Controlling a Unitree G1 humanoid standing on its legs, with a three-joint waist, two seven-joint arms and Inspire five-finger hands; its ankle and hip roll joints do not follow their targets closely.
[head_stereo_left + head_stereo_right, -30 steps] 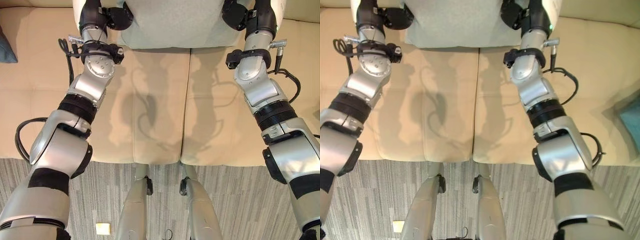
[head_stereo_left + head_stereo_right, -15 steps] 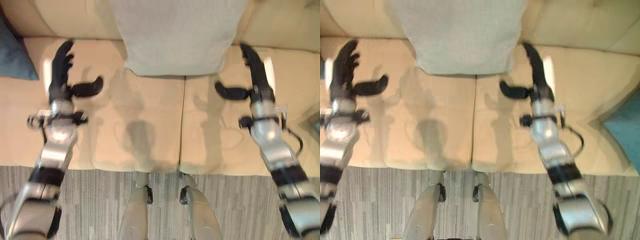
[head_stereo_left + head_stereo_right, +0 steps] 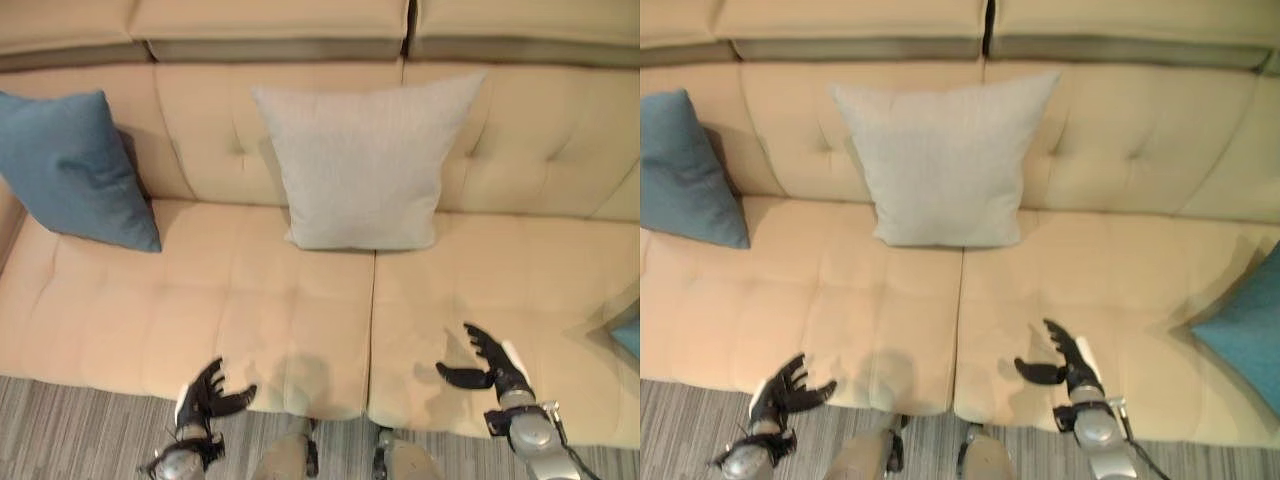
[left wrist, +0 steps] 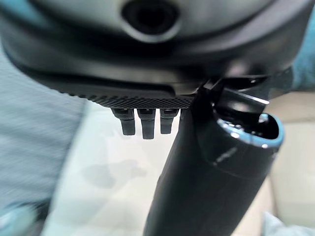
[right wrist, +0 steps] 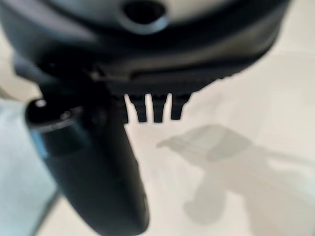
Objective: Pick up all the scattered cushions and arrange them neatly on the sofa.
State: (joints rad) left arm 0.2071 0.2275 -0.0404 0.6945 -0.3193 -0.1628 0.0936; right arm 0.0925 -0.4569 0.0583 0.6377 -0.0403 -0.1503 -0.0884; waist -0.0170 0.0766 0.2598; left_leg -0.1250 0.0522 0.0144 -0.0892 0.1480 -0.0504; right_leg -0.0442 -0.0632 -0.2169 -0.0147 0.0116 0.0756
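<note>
Cushion point(image 3: 362, 165), pale grey, square, upright against beige sofa point(image 3: 520, 150) backrest.

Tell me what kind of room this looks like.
Probably a living room or lounge: a wide tan tufted sofa with a grey cushion and blue cushions propped against its back, and grey striped carpet in front.

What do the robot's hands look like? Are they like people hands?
A bit. The left hand and right hand are black, each with slim fingers and a thumb sticking out sideways. Each sits on a round silver-grey wrist with a black band.
</note>
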